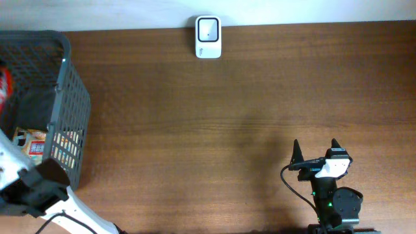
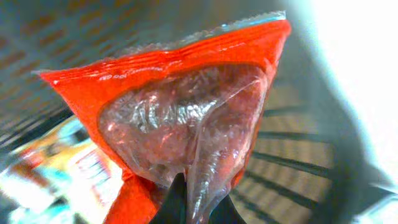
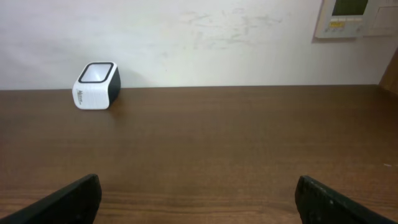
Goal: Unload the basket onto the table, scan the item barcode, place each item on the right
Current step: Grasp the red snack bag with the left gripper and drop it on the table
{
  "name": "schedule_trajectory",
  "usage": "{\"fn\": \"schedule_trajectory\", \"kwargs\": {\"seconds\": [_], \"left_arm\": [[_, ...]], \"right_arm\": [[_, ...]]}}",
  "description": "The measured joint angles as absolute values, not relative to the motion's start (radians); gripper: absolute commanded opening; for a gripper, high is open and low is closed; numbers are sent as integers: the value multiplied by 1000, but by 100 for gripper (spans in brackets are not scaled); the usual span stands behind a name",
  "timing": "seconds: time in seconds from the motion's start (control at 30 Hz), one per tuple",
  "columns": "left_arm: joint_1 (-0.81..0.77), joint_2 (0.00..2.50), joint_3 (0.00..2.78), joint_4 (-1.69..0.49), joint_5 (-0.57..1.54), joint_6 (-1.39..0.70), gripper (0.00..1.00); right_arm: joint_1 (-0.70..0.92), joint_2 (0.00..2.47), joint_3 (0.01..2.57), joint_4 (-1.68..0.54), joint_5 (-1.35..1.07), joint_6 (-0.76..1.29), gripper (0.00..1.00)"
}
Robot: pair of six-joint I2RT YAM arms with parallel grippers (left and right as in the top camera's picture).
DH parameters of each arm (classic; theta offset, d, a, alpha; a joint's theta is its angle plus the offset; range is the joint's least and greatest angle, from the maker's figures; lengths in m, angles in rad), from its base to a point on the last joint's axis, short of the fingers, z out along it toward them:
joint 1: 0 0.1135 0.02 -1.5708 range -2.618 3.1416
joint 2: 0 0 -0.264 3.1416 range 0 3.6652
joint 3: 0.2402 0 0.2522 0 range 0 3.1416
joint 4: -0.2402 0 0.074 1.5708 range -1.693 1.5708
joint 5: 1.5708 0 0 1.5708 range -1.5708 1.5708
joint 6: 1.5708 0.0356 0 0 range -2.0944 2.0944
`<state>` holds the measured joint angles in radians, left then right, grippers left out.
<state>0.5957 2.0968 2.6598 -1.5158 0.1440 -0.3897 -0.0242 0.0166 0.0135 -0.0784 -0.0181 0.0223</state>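
The item is a red plastic bag (image 2: pixel 186 118) with a clear window, filling the left wrist view inside the basket. My left gripper (image 2: pixel 198 200) is shut on the bag's clear film, which is pinched between the two dark fingers (image 2: pixel 175 202). In the overhead view only a red sliver of the bag (image 1: pixel 3 88) shows at the left edge. No barcode is visible on it. The white scanner (image 1: pixel 208 37) stands at the table's far edge, also seen as the scanner (image 3: pixel 96 85) far left in the right wrist view. My right gripper (image 1: pixel 316 151) stands open over bare table, my right gripper (image 3: pixel 199 193) holding nothing.
A grey mesh basket (image 1: pixel 71 91) stands at the table's left end; its slatted wall (image 2: pixel 298 168) is close behind the bag. An orange and white packet (image 1: pixel 38 144) lies in it, seen blurred as the packet (image 2: pixel 56 168). The brown wooden table (image 1: pixel 227 117) lies between basket, scanner and right arm.
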Motion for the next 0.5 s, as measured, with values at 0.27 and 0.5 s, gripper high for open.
{"fn": "schedule_trajectory", "kwargs": {"seconds": [0.27,0.5], "left_arm": [[265,1938,2999,-1554,470,-300,0],[-284,2027,2899,-1671,261,-205,0]], "right_arm": [[-24,17,14,-78,-19,23,98],[-24,17,14,-78,-18,23,98]]}}
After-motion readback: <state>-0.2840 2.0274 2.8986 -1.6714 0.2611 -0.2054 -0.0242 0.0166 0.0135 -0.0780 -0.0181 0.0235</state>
